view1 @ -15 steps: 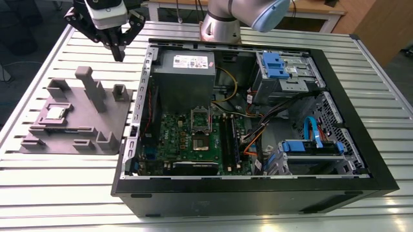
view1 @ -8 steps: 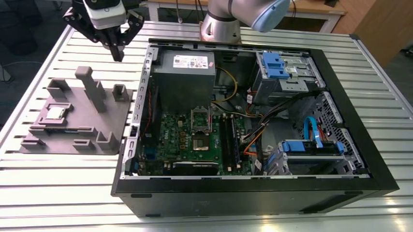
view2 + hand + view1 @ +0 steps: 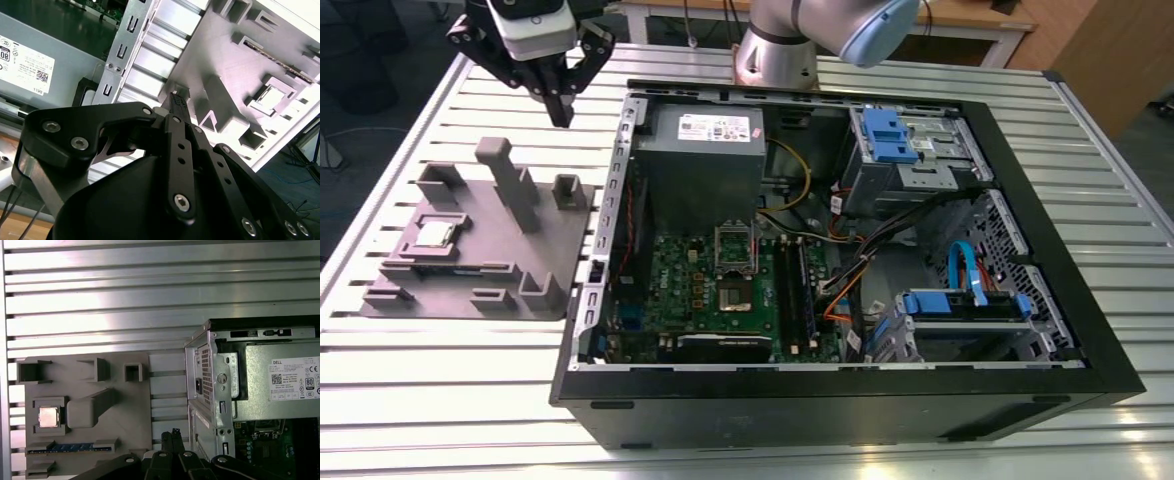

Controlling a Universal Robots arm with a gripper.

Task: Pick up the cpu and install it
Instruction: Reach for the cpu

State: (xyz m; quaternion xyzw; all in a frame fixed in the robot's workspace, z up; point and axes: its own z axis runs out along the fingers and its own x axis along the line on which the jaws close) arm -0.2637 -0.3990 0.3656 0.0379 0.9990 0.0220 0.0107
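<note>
Exterior view: the gripper, fingers pressed together and empty, hangs near a corner of the grey fixture, beside the computer case. The cpu lies in its recess (untouched) by the fixture's opposite edge. Approach stage, I judge; picking calls for parted fingers above it.

One cpu, one grey holder — one computer case.

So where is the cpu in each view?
Exterior view: the cpu lies in a pocket of the grey fixture, to the exterior view's left of the computer case.
First wrist view: cpu in that pocket, beside the tall block.
Second wrist view: cpu, same pocket.
Shared landmark: the tall block.
</note>
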